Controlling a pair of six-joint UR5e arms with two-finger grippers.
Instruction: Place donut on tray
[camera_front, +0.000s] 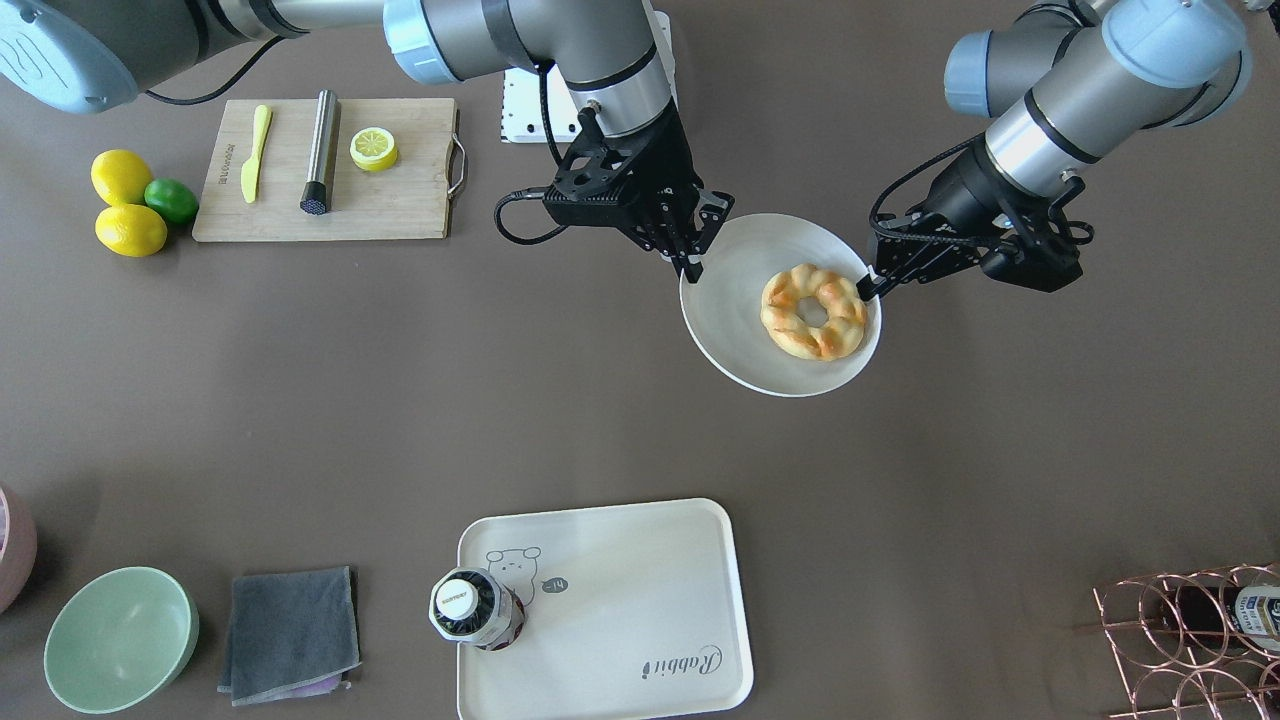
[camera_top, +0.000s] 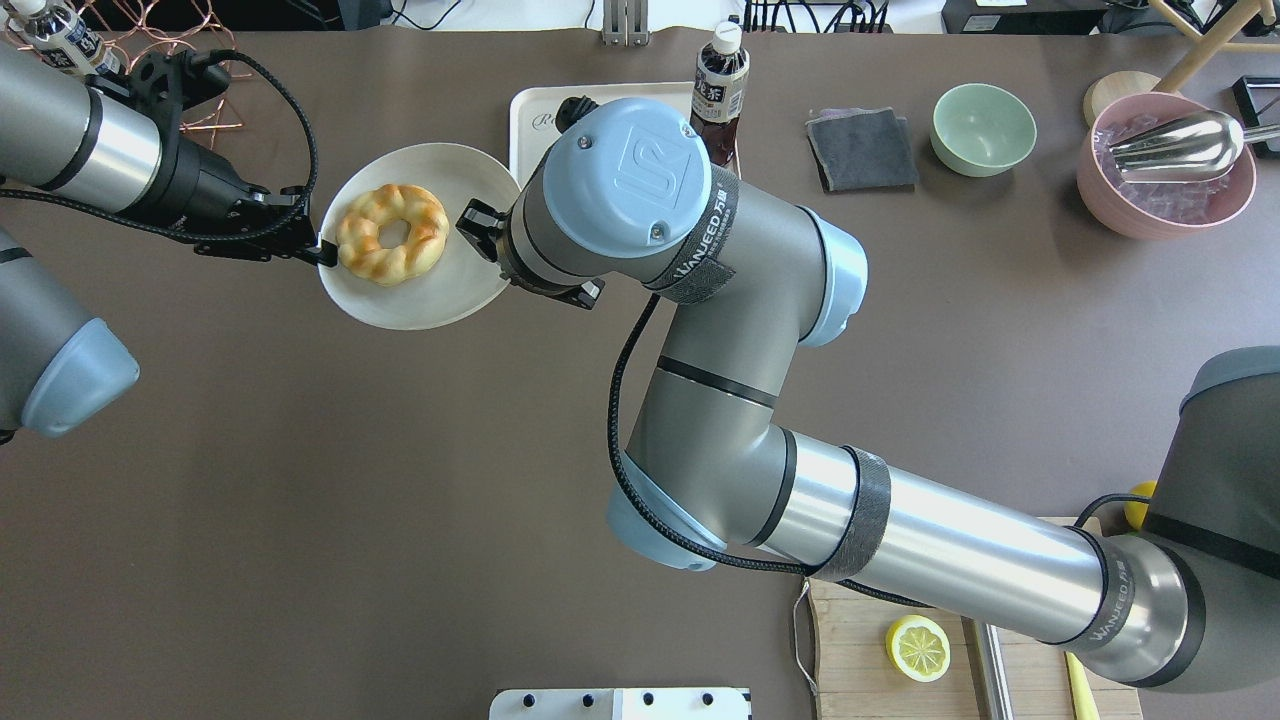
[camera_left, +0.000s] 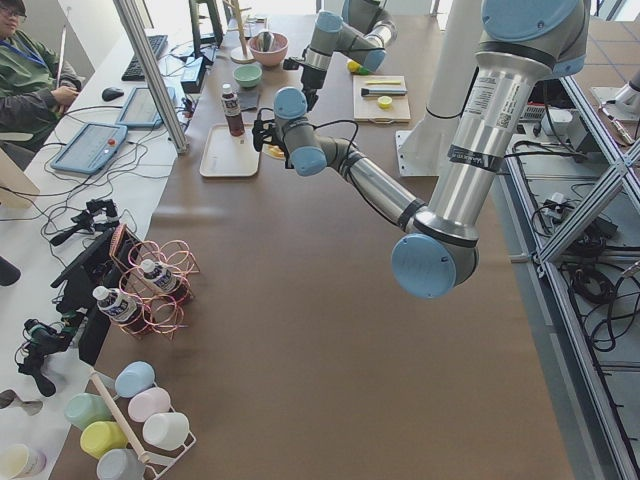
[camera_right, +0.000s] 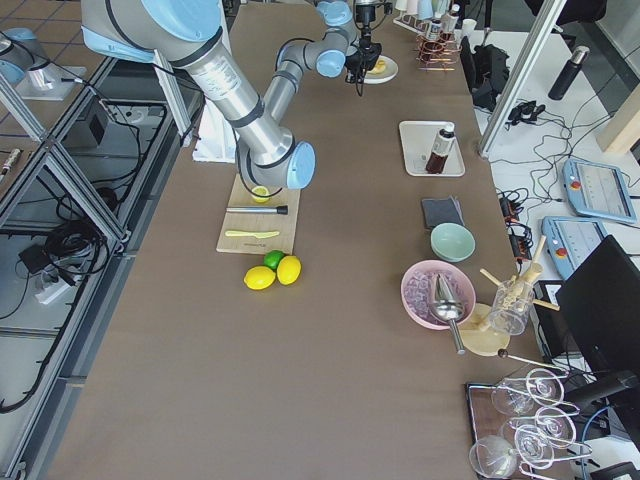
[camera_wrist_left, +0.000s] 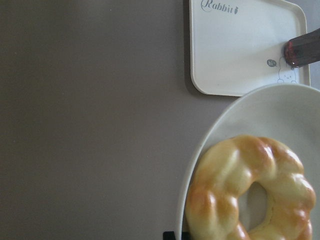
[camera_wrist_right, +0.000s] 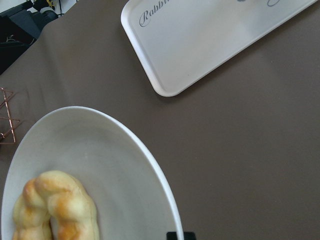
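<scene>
**Donut on the plate, a claw on each side of the rim**

The donut (camera_front: 813, 311) lies flat inside the round white plate (camera_front: 740, 350), off centre towards the left claw's side of it, with its hole facing up. It touches nothing but the plate.

The right claw (camera_front: 690, 268) is at the plate's rim on the side nearest the cutting board (camera_front: 400, 200). Its two thin fingers are drawn close together, with the plate's edge pinched between them. The left claw (camera_front: 872, 290) is at the opposite rim, just beside the donut. Its fingers are likewise narrowed to a slit over the plate's edge, and they do not hold the donut. In each wrist view only a small dark fingertip shows, against the plate's rim.

The plate does not rest on the table but is held well above it.

The tray (camera_front: 640, 590) lies well apart from the plate, on the side away from the robot's base. A dark bottle (camera_front: 475, 607) with a white cap stands upright on it by the bear drawing; the rest of the tray is bare.

Farther from the plate than the tray are a grey cloth (camera_front: 290, 632) and a green bowl (camera_front: 120, 640). A lemon slice (camera_front: 373, 148) sits on the cutting board
</scene>
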